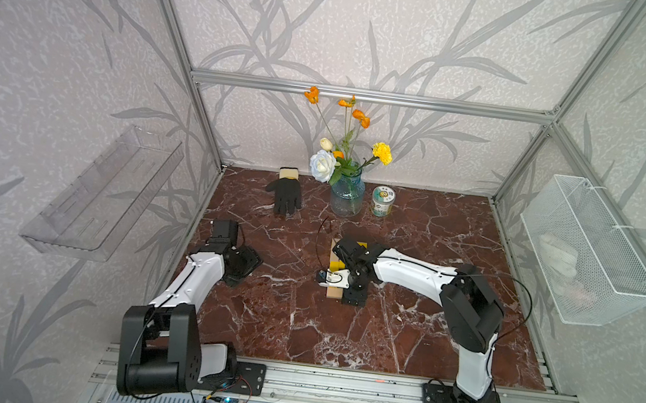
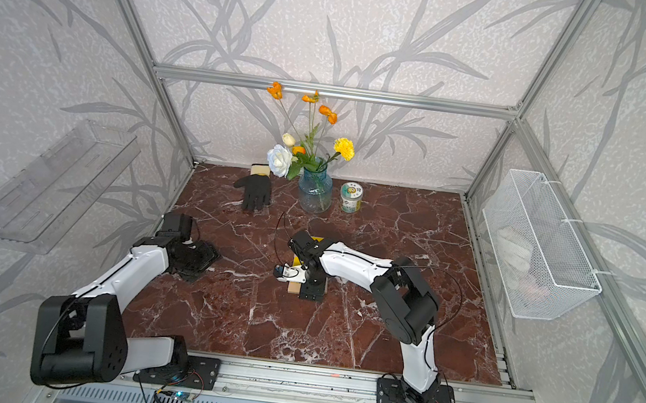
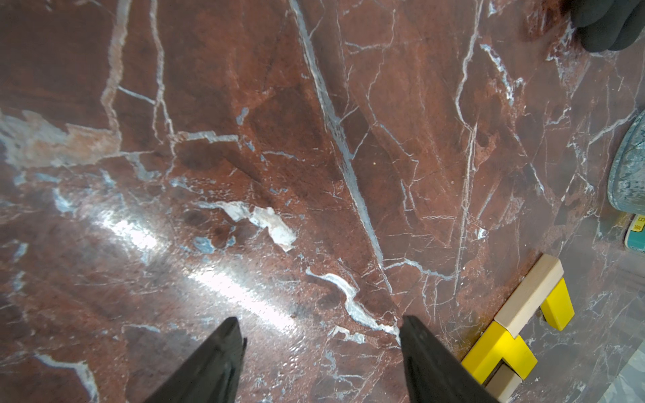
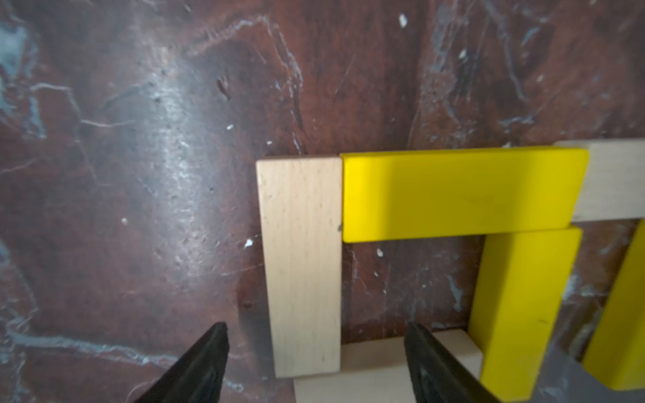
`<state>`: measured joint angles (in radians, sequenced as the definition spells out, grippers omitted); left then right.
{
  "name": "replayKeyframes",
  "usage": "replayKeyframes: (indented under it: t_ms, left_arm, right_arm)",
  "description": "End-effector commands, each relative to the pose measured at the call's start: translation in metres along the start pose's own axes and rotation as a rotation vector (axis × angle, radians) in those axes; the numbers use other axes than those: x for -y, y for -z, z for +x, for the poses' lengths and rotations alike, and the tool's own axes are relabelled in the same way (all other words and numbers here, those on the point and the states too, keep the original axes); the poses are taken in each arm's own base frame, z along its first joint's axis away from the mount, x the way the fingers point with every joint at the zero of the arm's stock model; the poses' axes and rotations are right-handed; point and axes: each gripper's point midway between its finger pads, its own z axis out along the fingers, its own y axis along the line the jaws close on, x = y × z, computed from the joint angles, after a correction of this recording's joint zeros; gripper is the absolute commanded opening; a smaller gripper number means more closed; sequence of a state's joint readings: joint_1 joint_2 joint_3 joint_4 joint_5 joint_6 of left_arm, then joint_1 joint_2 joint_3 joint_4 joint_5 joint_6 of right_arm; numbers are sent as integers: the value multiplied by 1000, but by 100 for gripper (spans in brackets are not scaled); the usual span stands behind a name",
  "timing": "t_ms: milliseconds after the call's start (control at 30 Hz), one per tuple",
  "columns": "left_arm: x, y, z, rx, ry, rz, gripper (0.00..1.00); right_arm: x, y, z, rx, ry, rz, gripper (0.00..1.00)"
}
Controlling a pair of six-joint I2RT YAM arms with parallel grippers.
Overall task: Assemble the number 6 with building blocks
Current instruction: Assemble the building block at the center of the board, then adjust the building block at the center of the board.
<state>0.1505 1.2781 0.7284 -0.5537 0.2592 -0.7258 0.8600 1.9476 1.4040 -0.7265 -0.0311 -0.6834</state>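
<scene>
Blocks (image 4: 460, 195): judged rigid, light, smooth, likely to slide on the table (image 4: 139, 174); pinch across the narrow width, mid-length; right fingers (image 4: 209, 363) apart astride tan bar (image 4: 302, 265); left fingers (image 3: 216, 359) apart, empty.

The table (image 1: 401, 337) filling the middle of the frame is red-brown marble veined with white. The building blocks (image 4: 460, 195) are bright yellow and pale tan wood. At upper centre are a black glove (image 1: 286, 196) with a tan cuff, a blue glass vase (image 1: 347, 197) of orange, yellow and white flowers (image 1: 322, 165), and a green-and-white jar (image 1: 382, 202). The walls (image 1: 61, 32) are pale grey, patterned with darker grey leaves.
</scene>
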Motion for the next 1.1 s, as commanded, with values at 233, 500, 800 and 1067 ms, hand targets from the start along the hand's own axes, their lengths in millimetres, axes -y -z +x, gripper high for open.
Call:
replayKeyframes:
  t_ms: [233, 500, 800, 1067]
  left_arm:
    - [-6, 5, 7, 5, -10, -12, 73]
    - [-4, 3, 6, 9, -14, -16, 73]
    - [-4, -1, 9, 4, -17, -12, 73]
    - [-3, -3, 12, -9, -26, -11, 73]
  right_arm:
    - [62, 136, 4, 239, -224, 254, 84]
    - [69, 94, 73, 72, -477, 231, 0]
    - [32, 43, 94, 7, -614, 98, 0]
    - [13, 12, 97, -31, -650, 5, 0]
